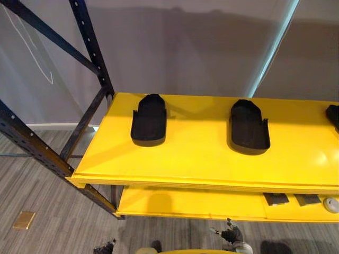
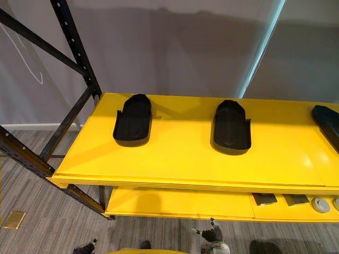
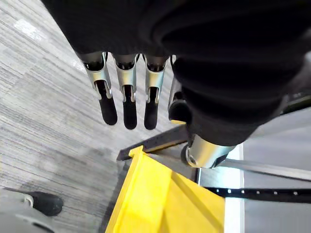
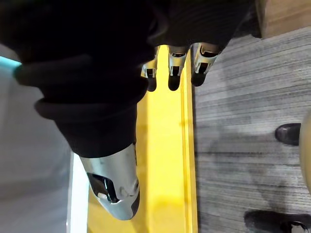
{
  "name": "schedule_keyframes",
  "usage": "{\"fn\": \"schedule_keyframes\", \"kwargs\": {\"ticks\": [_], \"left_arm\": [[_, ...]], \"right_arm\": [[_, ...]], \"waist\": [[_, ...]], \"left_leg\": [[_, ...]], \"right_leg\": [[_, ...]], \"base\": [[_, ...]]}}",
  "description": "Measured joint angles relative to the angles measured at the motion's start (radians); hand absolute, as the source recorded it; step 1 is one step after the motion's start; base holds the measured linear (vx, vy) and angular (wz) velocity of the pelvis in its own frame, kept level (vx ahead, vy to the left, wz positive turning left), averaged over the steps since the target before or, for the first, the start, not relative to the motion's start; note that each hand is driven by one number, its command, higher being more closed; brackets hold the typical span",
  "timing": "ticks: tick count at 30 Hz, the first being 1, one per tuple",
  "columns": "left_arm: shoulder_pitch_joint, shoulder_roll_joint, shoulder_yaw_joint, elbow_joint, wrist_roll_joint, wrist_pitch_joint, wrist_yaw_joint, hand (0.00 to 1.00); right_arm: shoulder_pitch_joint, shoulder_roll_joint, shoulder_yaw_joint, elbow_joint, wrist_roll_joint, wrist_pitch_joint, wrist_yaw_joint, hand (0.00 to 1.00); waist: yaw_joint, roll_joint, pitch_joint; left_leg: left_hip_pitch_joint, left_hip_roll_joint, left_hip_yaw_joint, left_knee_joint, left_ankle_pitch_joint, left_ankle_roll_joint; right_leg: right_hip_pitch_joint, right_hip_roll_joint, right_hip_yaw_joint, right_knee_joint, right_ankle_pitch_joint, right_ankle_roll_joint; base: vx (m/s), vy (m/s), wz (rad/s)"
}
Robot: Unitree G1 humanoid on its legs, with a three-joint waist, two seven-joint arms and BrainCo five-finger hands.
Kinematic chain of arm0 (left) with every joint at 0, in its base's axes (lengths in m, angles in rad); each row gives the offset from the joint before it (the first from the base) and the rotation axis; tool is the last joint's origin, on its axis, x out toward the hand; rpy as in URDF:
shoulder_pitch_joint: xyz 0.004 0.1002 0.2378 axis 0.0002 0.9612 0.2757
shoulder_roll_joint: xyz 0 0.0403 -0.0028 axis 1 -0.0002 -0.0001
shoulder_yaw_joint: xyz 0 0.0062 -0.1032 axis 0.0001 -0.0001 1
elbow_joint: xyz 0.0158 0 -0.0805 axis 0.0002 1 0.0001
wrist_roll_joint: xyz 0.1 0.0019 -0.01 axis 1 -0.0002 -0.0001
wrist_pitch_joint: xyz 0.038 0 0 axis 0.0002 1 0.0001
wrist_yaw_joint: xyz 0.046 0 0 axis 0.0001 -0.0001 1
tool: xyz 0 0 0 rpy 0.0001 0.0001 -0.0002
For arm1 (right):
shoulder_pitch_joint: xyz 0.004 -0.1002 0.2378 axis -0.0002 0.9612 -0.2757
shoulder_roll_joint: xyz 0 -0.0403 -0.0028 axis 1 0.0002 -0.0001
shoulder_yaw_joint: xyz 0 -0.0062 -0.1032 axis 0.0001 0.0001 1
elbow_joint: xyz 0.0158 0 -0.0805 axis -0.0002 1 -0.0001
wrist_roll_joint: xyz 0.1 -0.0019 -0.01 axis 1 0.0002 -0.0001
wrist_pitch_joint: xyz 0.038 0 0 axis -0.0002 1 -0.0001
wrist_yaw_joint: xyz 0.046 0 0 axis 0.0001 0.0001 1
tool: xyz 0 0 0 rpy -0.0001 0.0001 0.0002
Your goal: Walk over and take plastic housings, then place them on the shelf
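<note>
The left plastic housing (image 1: 149, 119) and the middle housing (image 1: 248, 127) lay flat on the yellow shelf (image 1: 190, 159) at mid-frame. Their long sides ran front to back, with the round ends toward the wall. Dark rack posts (image 1: 90, 42) stood at upper left. Low in the frame, the left hand (image 3: 124, 97) and right hand (image 4: 175, 70) hung with straight fingers, holding nothing.

Three black plastic housings lie flat on the shelf (image 1: 196, 159), all on its yellow top level, hollow side up. Each is a long, shallow shell with a raised rim, rounded at the end toward the wall and wider and squarer at the near end. The left housing (image 1: 149, 119) sits near the shelf's left end. The middle housing (image 1: 249, 127) lies well apart from it, roughly parallel and slightly nearer the front edge. The third housing (image 2: 328, 124) lies further right, turned at an angle and cut off by the view's edge. None touches another.
</note>
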Motion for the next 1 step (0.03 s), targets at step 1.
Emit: {"fn": "schedule_keyframes", "kwargs": {"ticks": [1], "left_arm": [[-0.005, 0.0, -0.004, 0.003, 0.003, -0.001, -0.001, 0.0]], "right_arm": [[0.0, 0.0, -0.007, 0.0, 0.0, 0.0, -0.001, 0.0]], "waist": [[0.0, 0.002, 0.001]], "left_leg": [[0.004, 0.0, 0.003, -0.003, 0.0, 0.0]], "right_leg": [[0.001, 0.0, 0.003, 0.0, 0.0, 0.0]], "base": [[0.02, 0.0, -0.09]]}}
